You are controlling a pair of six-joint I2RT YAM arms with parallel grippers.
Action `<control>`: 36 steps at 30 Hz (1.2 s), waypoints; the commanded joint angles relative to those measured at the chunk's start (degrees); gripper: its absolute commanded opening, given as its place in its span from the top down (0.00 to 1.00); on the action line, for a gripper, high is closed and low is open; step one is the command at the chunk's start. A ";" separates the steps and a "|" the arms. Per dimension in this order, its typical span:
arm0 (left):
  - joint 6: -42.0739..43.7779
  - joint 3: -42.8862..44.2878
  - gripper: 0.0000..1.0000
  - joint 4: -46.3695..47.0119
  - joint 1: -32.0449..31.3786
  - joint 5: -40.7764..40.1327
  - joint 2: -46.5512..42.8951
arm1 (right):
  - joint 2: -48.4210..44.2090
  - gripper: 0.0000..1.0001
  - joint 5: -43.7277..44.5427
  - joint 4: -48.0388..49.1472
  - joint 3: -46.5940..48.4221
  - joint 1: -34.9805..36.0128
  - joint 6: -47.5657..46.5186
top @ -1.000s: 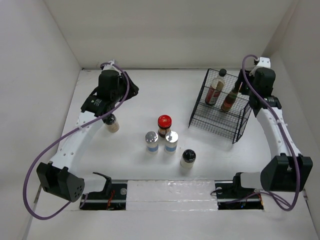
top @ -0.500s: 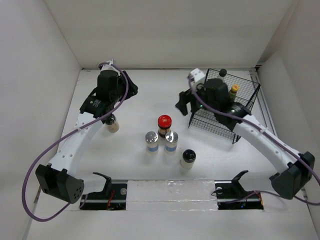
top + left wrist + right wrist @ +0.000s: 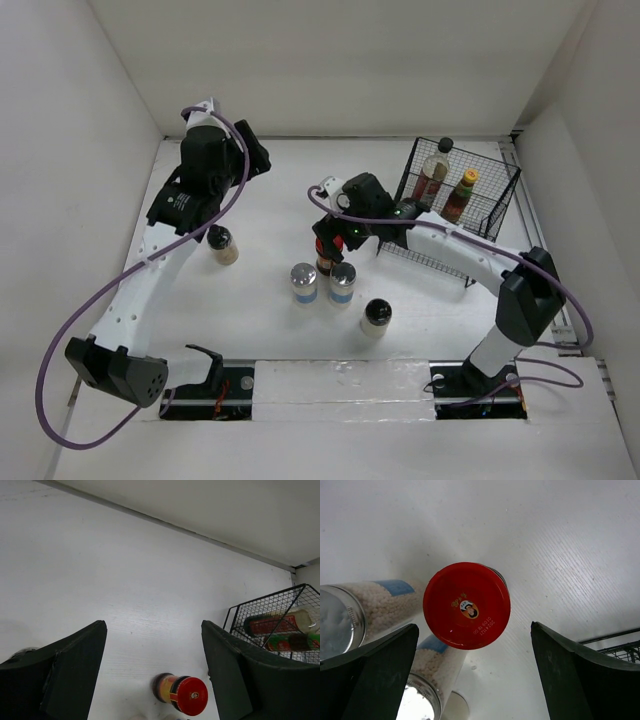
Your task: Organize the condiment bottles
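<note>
Hovering right pincer (image 3: 474,630), jaws wide, red-lidded jar (image 3: 466,605) centred below.

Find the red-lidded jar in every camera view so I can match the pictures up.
Top external: middle of the picture, the red-lidded jar mostly hidden beneath the right hand.
Left wrist: bottom edge, slightly right of centre.
Right wrist: dead centre, lid seen from above.
Shared landmark: the black wire rack, to the jar's right in all three.
</note>
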 commanded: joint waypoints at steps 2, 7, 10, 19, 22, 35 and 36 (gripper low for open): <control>1.23 0.54 0.28 1.00 0.52 -0.53 -0.73 | 1.90 0.01 -0.10 0.91 3.03 0.46 -0.99; 1.48 1.76 0.29 1.01 1.57 -2.36 -1.26 | 4.55 0.07 0.78 6.68 1.37 0.46 -0.38; 2.28 5.71 0.29 1.01 1.57 -2.90 -0.04 | 4.55 0.07 0.17 11.62 -0.83 0.46 0.23; 1.05 1.68 0.30 2.06 1.57 -1.49 -1.25 | 5.62 0.53 1.48 11.90 2.33 1.07 -0.38; 1.05 1.68 0.30 2.06 1.57 -1.49 -1.26 | 1.67 0.54 2.36 12.60 6.44 -0.33 -0.38; 0.52 0.54 0.30 3.29 1.57 2.03 1.11 | -10.12 0.60 0.07 3.03 20.08 -18.15 0.15; 0.52 0.54 0.30 3.29 1.57 2.03 1.11 | -10.83 0.60 0.07 3.02 20.09 -19.13 0.15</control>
